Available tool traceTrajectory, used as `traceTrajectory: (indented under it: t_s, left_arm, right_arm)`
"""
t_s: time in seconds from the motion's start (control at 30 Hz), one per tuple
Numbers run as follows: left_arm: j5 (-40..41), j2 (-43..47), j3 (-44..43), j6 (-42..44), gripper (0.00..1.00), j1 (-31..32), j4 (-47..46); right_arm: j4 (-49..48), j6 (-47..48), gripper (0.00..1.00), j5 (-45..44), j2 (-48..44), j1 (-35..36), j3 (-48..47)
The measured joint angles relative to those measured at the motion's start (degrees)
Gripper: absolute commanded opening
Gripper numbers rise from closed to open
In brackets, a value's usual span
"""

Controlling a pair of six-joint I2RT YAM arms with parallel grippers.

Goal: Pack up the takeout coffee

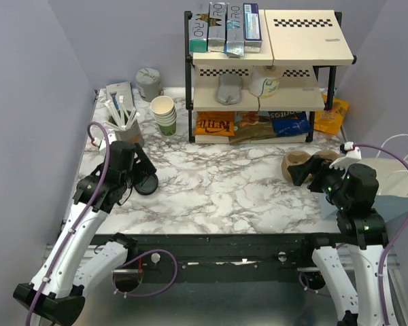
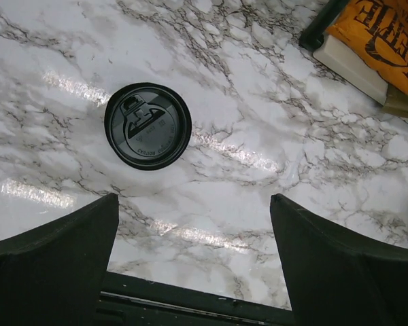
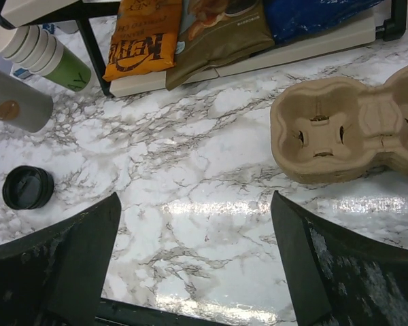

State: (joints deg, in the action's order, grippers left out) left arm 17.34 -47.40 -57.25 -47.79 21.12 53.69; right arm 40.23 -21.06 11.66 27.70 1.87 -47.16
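A: Where is the coffee being seen, relative to the pincers?

B: A lidded green cup is not being made out in any view, so its place cannot be told. Only a loose black lid (image 2: pixel 147 125) is being shown. It is lying flat on the marble worktop (image 1: pixel 245 197), just ahead of the left pincer (image 2: pixel 194 204) and nearer its left finger, touched by neither finger.

A: And the cups?

B: A lidless stack (image 1: pixel 164 114) is being shown standing farther back, beside the rack (image 1: pixel 189 81), apart from the lid.

A: How are the pincers being held?

B: Both are being held wide, with nothing between the fingers. The right pincer (image 3: pixel 195 198) is being shown over bare marble, well apart from the lid. A pulp carrier (image 3: pixel 340 129) is being seen ahead of it, to its right.

A: What writing is being read?

B: "KETTLE" is being read on the orange bag (image 3: pixel 144 37) on the rack's bottom board. "RO" is being read on the boxes (image 1: pixel 217 27) on top. The embossed marks on the lid are too small to be read, as is the print on the blue bag (image 1: pixel 289 122).
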Motion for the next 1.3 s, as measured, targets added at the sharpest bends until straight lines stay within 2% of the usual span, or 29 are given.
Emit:
traceTrajectory:
  t_s: [0.17, 0.3, 0.57, 0.8, 0.9, 0.93, 1.07, 1.17, 1.3]
  left_arm:
    - [0.3, 1.2, 0.0, -1.3, 0.99, 0.0, 0.5]
    - [0.3, -1.8, -2.0, -1.2, 0.99, 0.0, 0.2]
    - [1.2, -17.3, -13.2, 0.4, 0.99, 0.0, -2.1]
    - [1.6, -26.6, -21.4, 1.9, 0.99, -1.5, -6.3]
    - [1.0, -32.3, -25.9, 2.5, 0.93, -4.5, -7.5]
    - [0.8, -34.4, -27.5, 2.5, 0.86, -5.4, -8.5]
    - [-1.0, -43.6, -35.2, 3.5, 0.83, -8.1, -10.1]
    - [-2.0, -48.3, -39.2, 4.1, 0.75, -8.3, -10.9]
    - [-1.9, -54.4, -45.5, 4.7, 0.75, -8.4, -9.9]
  right_arm:
    - [-0.6, -0.3, 1.00, 0.7, -1.1, 0.0, 0.6]
    - [-1.2, -0.7, 1.00, 0.7, -1.1, 0.0, 1.7]
    - [-3.5, -1.7, 1.00, 0.7, -0.2, 0.0, 3.3]
    - [-7.2, -1.4, 1.00, 0.8, 2.1, 0.0, 4.8]
    - [-7.5, -1.4, 1.00, 0.9, 3.1, 0.0, 5.8]
    - [-7.6, -1.4, 1.00, 0.9, 3.4, 0.0, 6.0]
    - [-7.9, -1.2, 1.00, 0.8, 3.5, 0.0, 6.3]
    - [-9.0, -1.3, 1.00, 0.8, 3.5, 0.0, 6.4]
    - [-10.0, -1.4, 1.00, 0.0, 3.8, 0.0, 6.5]
